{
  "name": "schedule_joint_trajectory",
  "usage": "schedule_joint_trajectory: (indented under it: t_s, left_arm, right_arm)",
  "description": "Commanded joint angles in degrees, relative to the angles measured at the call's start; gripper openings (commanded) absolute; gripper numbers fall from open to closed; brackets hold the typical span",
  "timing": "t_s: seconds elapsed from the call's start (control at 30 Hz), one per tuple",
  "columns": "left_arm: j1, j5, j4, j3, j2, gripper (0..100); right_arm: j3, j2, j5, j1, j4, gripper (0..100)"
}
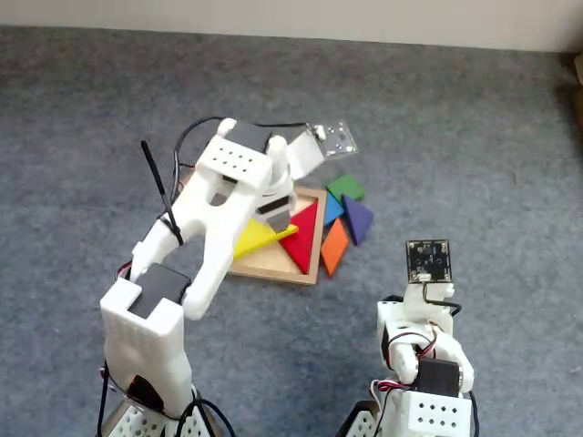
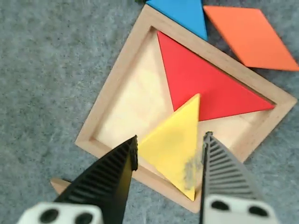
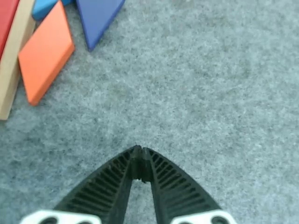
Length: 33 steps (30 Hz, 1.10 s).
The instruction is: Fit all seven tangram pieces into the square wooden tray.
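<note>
Yellow triangle [image 2: 175, 144] is loose between the left gripper's open fingers at lower centre of the left wrist view, overhanging the lower rim of the wooden tray [image 2: 122, 70], tip beside the red triangle [image 2: 205, 84]. It is best slid inward and laid flat; the right gripper [image 3: 140, 161] is closed on nothing.

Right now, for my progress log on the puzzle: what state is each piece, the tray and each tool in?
Tray, one piece seated.
Red triangle, flat in tray.
Yellow triangle, loose, overhanging tray's rim.
Left tool, part open around yellow triangle.
Right tool, shut, empty.
Orange piece, outside tray.
Light blue triangle, outside tray.
Dark blue triangle, outside tray.
Green piece, outside tray.
</note>
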<state>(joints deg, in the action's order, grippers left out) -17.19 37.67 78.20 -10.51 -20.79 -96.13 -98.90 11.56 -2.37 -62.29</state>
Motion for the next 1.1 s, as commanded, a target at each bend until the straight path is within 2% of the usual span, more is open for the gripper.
schedule_joint_trajectory:
  t_s: [0.0, 0.13, 0.33, 0.47, 0.87, 1.07]
  left_arm:
    - [0.2, -0.6, -0.5, -3.1, 1.0, 23]
    - [0.6, -4.7, -1.2, -3.1, 0.7, 23]
    - [2.9, -12.9, -9.9, -1.4, 0.4, 15]
    - [2.8, -13.9, -12.5, 2.2, 0.4, 14]
    - [-4.9, -13.7, -11.9, 13.3, 1.0, 13]
    - [-8.0, -13.7, -5.7, 13.1, 1.0, 13]
  right_arm:
    - [-4.6, -0.7, 0.6, -0.7, 0.0, 1.6]
    - [-4.6, -0.7, 0.6, -0.7, 0.0, 1.6]
    - [-4.6, -0.7, 0.6, -0.7, 0.0, 1.6]
    - [-4.6, -0.7, 0.6, -0.7, 0.0, 1.6]
    - [-4.6, -0.7, 0.6, -0.7, 0.0, 1.6]
    - [-4.6, -0.7, 0.6, -0.7, 0.0, 1.6]
